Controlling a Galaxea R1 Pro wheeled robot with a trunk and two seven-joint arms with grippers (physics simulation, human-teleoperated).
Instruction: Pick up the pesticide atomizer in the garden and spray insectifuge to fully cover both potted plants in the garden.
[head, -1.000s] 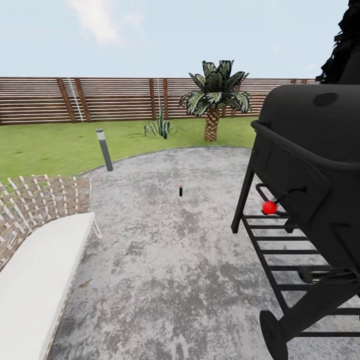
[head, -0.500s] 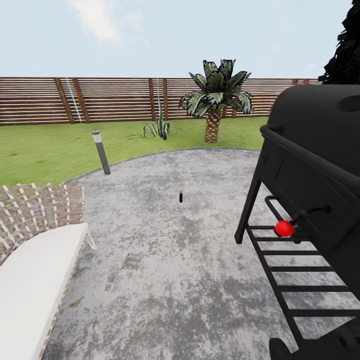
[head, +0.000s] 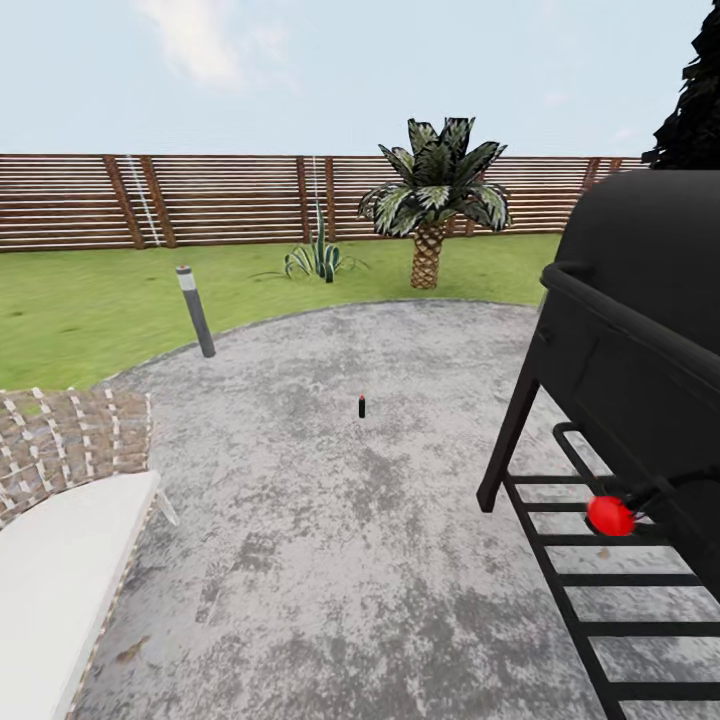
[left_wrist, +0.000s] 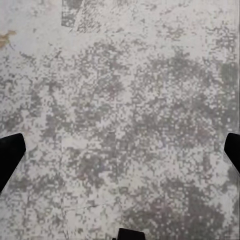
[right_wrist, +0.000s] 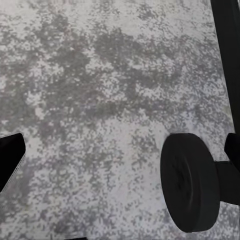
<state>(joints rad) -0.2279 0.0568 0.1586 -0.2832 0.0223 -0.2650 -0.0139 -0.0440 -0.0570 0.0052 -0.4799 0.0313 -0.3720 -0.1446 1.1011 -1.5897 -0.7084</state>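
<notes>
Head view, listed left to right: a woven lounge chair (head: 70, 440) with a white cushion (head: 60, 570) is sitting at the patio's edge; a grey post lamp (head: 195, 310) is standing where the lawn (head: 90, 300) meets the mottled grey patio (head: 330, 520); a small dark object with a red tip (head: 362, 405) is standing alone mid-patio, too small to identify with certainty; a spiky shrub (head: 318, 258) and a short palm (head: 430, 205) are growing before the brown slatted fence (head: 230, 200); a black barbecue grill (head: 640, 380) with a red knob (head: 608, 515) is looming close on the right.

Task items: the atomizer is likely the red-tipped object mid-patio; potted plants are not appearing here; their whereabouts cannot be told.

Left gripper (left_wrist: 120, 152), left wrist view: fingers are standing wide apart over bare paving, gripping nothing.

Right gripper (right_wrist: 120, 150), right wrist view: fingers are likewise spread and empty, with a grill wheel (right_wrist: 192, 182) lying just beside one fingertip.

Risk: the right arm or base is likely passing very near the grill; clipping its wheel or frame could shove it or stall travel.
</notes>
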